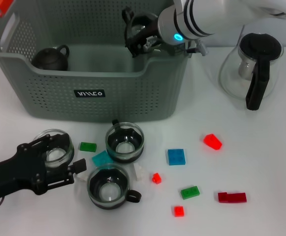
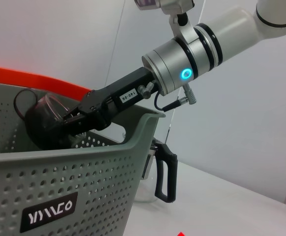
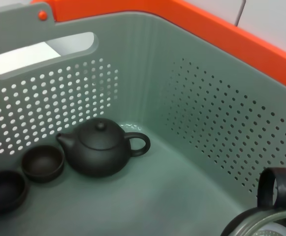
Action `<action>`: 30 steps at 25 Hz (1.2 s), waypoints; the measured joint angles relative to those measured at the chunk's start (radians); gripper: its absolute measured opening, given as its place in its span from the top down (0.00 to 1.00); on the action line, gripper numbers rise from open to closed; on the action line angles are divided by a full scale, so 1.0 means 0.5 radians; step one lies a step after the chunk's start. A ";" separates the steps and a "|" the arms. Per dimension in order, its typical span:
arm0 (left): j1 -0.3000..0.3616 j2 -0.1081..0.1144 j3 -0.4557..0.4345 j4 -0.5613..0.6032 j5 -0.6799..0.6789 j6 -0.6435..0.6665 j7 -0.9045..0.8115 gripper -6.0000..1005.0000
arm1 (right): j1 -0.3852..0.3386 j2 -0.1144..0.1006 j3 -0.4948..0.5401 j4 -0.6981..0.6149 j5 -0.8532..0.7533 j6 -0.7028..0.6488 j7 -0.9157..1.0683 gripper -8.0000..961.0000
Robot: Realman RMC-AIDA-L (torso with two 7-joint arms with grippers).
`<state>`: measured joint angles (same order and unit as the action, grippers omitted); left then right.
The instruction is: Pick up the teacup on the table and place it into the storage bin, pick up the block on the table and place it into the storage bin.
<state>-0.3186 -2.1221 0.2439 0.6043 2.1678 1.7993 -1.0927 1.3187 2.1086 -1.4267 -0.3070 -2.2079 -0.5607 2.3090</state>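
Over the grey perforated plastic storage bin (image 1: 98, 93): right gripper (image 1: 135, 37) jaws closed on a dark-banded glass teacup (image 2: 44, 120).
Early release risks striking the bin floor below; left gripper (image 1: 49, 162) jaws open above a counter cup.

The large grey perforated plastic storage bin (image 1: 98, 93) looks matt. The clear glass teacup with black holder (image 1: 125, 141) shines. The dark rounded teapot (image 3: 101, 147) appears smooth, faintly glossy.

Glass pitcher (image 1: 253, 69), black handle, stands far right on table. Black teapot (image 3: 101, 147) sits beside two dark small cups (image 3: 43, 162), one touching it.
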 joint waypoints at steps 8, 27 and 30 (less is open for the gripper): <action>0.008 -0.002 -0.006 0.000 -0.001 -0.002 0.001 0.15 | 0.002 0.002 -0.048 -0.012 -0.013 -0.009 0.008 0.78; 0.013 -0.002 -0.035 0.000 0.000 0.004 -0.005 0.15 | -1.193 -0.035 0.274 -1.401 1.393 -1.049 -1.241 0.53; 0.019 -0.002 -0.034 0.005 0.005 0.001 -0.005 0.15 | -1.358 -0.069 0.461 -1.398 1.468 -1.637 -1.501 0.53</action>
<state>-0.3090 -2.1230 0.2269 0.6068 2.1702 1.7998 -1.0954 0.6395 2.0744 -1.1960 -1.0059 -1.4740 -1.3792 1.5584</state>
